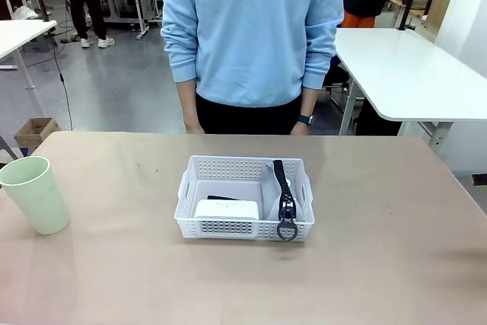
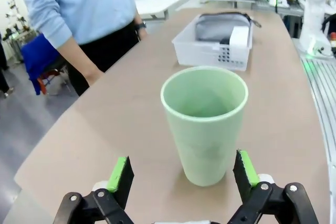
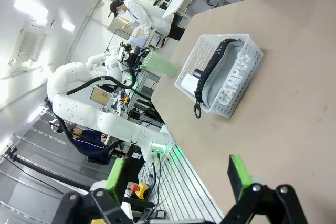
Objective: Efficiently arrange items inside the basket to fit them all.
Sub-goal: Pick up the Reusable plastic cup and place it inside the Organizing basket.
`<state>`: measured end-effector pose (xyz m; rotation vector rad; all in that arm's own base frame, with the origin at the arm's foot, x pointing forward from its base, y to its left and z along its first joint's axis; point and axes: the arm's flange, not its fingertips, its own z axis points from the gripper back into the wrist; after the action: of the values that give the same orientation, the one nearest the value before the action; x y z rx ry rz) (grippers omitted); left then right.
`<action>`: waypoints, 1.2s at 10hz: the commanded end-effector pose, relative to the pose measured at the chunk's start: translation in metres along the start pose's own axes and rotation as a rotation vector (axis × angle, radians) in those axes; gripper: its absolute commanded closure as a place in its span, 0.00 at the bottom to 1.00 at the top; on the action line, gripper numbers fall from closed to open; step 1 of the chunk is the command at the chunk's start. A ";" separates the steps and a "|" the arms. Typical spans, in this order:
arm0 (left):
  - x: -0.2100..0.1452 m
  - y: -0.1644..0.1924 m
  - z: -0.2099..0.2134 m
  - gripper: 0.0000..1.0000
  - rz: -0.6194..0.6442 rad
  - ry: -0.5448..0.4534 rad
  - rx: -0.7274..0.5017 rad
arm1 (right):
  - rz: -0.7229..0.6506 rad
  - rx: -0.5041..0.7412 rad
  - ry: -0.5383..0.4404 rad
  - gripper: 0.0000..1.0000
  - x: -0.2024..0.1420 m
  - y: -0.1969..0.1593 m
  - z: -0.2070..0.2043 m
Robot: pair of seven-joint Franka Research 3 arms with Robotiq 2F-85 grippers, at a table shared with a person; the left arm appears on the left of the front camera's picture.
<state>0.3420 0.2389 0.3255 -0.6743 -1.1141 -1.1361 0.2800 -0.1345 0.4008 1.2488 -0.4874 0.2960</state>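
Observation:
The white lattice basket (image 1: 228, 227) sits mid-table. Inside it, the grey oval case (image 1: 278, 202) stands on edge at the right, zipper up, ring pull hanging over the front rim. A small white box (image 1: 226, 208) lies at the front left, with the black stapler (image 1: 221, 198) mostly hidden behind it. The pale green cup (image 1: 34, 194) stands upright at the table's left edge. In the left wrist view the cup (image 2: 205, 121) is just ahead of my open left gripper (image 2: 182, 174), between the finger lines but not touched. My right gripper (image 3: 177, 177) is open and empty, well short of the basket (image 3: 202, 51).
A person in a light blue sweatshirt (image 1: 251, 28) stands at the far edge, hands hanging at the table's rim. Bare tabletop (image 1: 380, 264) surrounds the basket. In the right wrist view my left arm (image 3: 79, 103) reaches toward the cup (image 3: 160, 64).

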 end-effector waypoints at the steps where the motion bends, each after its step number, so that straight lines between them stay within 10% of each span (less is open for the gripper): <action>1: -0.016 0.003 -0.006 0.00 -0.006 0.078 -0.048 | 0.013 0.009 -0.006 0.00 0.000 0.002 0.000; 12: -0.064 0.001 -0.069 0.00 0.072 0.290 -0.178 | 0.013 0.009 -0.006 0.00 0.000 0.002 0.000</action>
<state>0.3662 0.2042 0.2412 -0.6447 -0.7667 -1.2378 0.2798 -0.1346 0.4009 1.2490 -0.4874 0.2957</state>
